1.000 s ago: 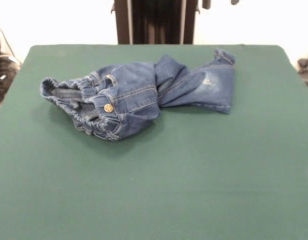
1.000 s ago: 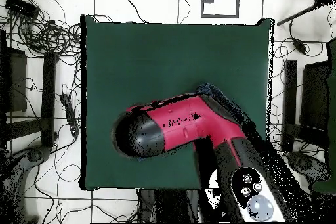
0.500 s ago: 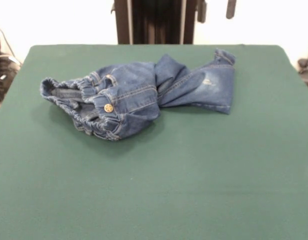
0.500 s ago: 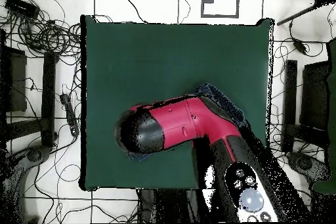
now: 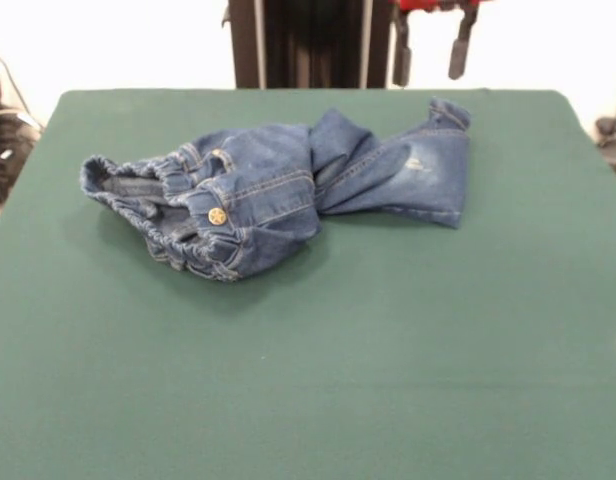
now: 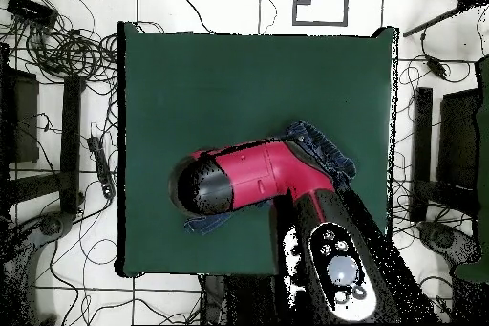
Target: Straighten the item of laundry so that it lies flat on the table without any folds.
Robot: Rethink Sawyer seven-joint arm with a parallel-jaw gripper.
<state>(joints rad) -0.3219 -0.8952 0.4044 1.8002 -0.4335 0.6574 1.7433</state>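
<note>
The item of laundry (image 5: 278, 190), a small pair of dark blue jeans, lies crumpled on the far half of the green table (image 5: 338, 350). Its elastic waistband and metal button (image 5: 217, 215) are bunched at the left, and a faded leg is folded over to the right. My gripper (image 5: 429, 55) hangs open above the far edge, over the leg's cuff, with nothing between its two dark fingers (image 5: 458, 50). In the overhead view the red arm (image 6: 258, 177) hides most of the jeans (image 6: 323, 148); only the denim edges show on the table (image 6: 248, 83).
Tangled cables (image 6: 67, 45) and black stands (image 6: 72, 141) lie on the tiled floor around the table. Dark equipment (image 5: 3, 140) sits beside the table's left edge in the front view.
The gripper has come down from the top edge, so both fingers show more fully. In the overhead view the arm has shifted slightly. The jeans have not moved.
</note>
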